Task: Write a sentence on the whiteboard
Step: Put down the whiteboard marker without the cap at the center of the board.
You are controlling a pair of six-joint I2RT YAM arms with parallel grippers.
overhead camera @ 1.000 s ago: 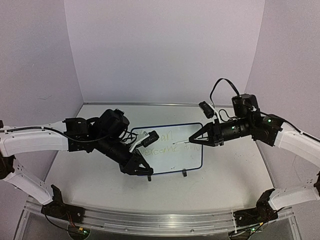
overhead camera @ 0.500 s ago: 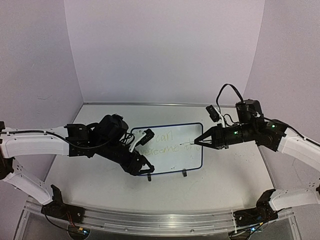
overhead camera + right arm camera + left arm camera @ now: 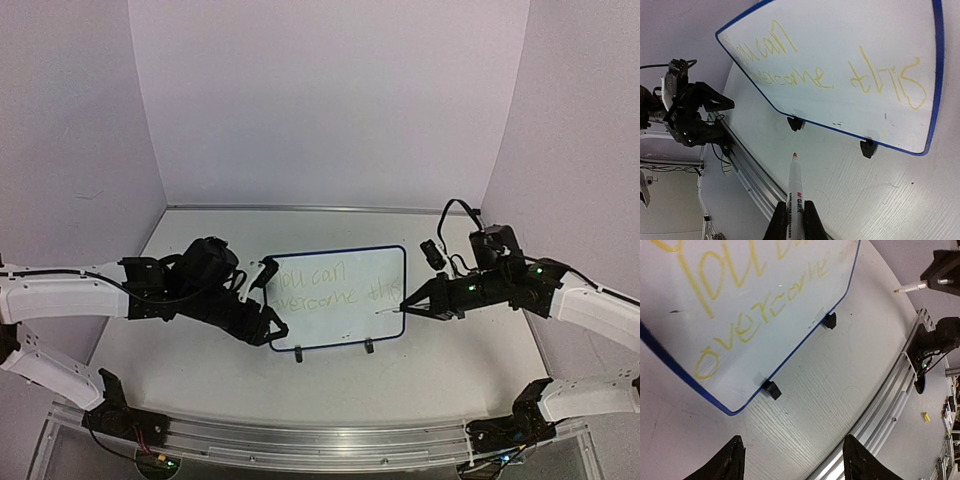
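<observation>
1. The whiteboard (image 3: 335,328) stood on its two black feet (image 3: 771,389) near the middle of the surface (image 3: 450,385), between the arms. The sentence (image 3: 330,285) ran across it in two yellow-green lines and looked complete. That ink was probably fresh, so any brush against the glossy face could have smeared it.

2. The left end effector (image 3: 274,332) hung just beside the board's lower-left corner. Its fingers were spread wide, and the left wrist view showed only bare surface in the gap. Nothing was bracing the board, so a careless swing of that arm could have clipped the blue frame (image 3: 805,335). That might have slid the board or tipped it on its small feet.

3. The right end effector (image 3: 415,304) was clamped on the marker (image 3: 794,190). The uncapped tip pointed toward the board's lower edge but stood clear of it. A drift forward could have left a stray stroke beside the last word, or shoved the unbraced board backward.

4. The writing was pale against the white. If a letter were judged too faint and traced again, the doubled line could have blurred the word.

5. If the marker were set down uncapped, its tip could have marked the surface. Its round barrel might also have rolled toward the rail (image 3: 300,440) at the near edge.
</observation>
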